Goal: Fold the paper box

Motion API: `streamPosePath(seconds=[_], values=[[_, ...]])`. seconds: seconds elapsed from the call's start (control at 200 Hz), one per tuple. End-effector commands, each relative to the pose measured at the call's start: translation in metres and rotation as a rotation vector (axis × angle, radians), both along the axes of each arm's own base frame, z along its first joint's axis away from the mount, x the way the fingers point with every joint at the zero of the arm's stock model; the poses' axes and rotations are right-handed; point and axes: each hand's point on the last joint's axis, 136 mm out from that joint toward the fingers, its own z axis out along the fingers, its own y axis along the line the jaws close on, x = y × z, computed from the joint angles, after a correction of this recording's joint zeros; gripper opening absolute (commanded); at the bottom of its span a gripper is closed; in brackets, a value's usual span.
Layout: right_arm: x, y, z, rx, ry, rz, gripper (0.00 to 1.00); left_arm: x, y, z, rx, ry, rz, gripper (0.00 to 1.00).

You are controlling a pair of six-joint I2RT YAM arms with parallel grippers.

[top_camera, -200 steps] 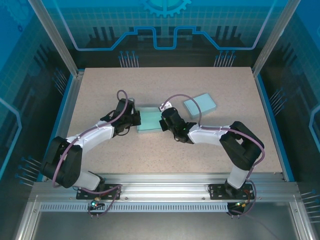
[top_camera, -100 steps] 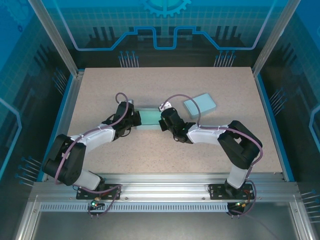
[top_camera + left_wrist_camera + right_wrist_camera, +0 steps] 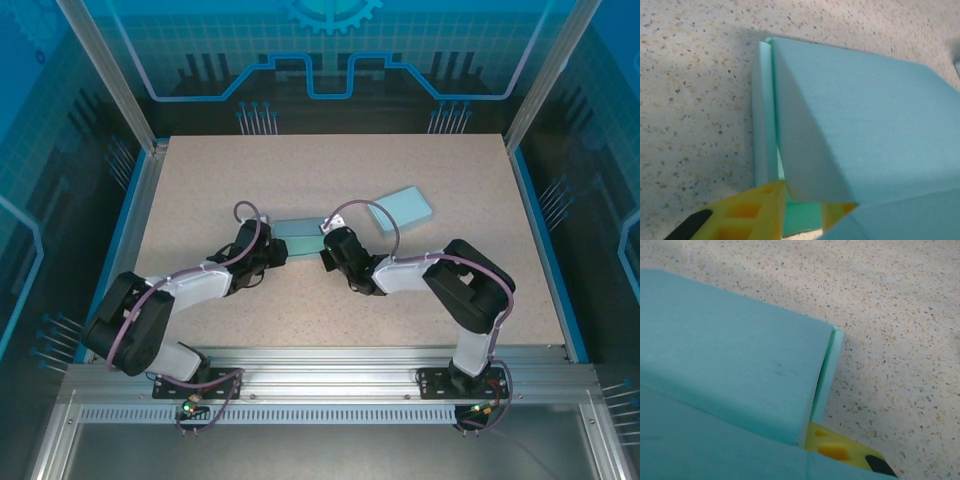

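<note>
1. The paper box point(image 3: 298, 230) sits near the middle of the table point(image 3: 200, 180), between the 2 grippers. It looks half folded: a big panel is tipped up, and thin flaps show at both ends.
2. The left gripper point(image 3: 274, 246) is at the box's left end. Its yellow fingers point(image 3: 757, 210) stand a little apart, with the box's edge loose between them.
3. The right gripper point(image 3: 326, 250) is at the right end. Its fingers are closed. 1 yellow finger point(image 3: 837, 450) peeks out under the panel, and I cannot tell if any paper is pinched.
4. I think the step is to bring the long panel over and tuck in the ends. To do it well, both ends should move together, so the panel does not twist.
5. Push slowly and stay low. The paper looks soft, and a hard push could dent it or slide the box away.
6. The side flap point(image 3: 762, 115) stands just beside the panel. It should go inside and not get squashed outside.
7. The box is well apart from every table edge, with bare table in front and behind.
8. A 2nd blue box point(image 3: 400, 210) lies near, behind and to the right. The right arm should not swing that way.
</note>
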Motion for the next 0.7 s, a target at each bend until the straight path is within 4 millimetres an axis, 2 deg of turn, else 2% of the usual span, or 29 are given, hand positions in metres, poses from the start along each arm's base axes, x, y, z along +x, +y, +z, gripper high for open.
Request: streamPosePath(seconds=[0.0,0.385,0.53,0.695], values=[[-0.015,-0.002,-0.031,-0.053,0.064,0.013,0.0,-0.009,0.0,0.009,-0.028,-0.019,0.0,0.4],[-0.01,0.0,-0.03,-0.059,0.053,0.004,0.0,-0.038,0.017,0.039,-0.114,-0.089,0.08,0.86],[-0.011,0.0,-0.03,-0.057,0.053,0.004,0.0,-0.047,0.026,0.066,-0.148,-0.157,0.109,0.89],[-0.011,0.001,-0.029,-0.062,0.051,0.011,0.0,-0.048,0.038,0.11,-0.121,-0.269,0.127,0.92]])
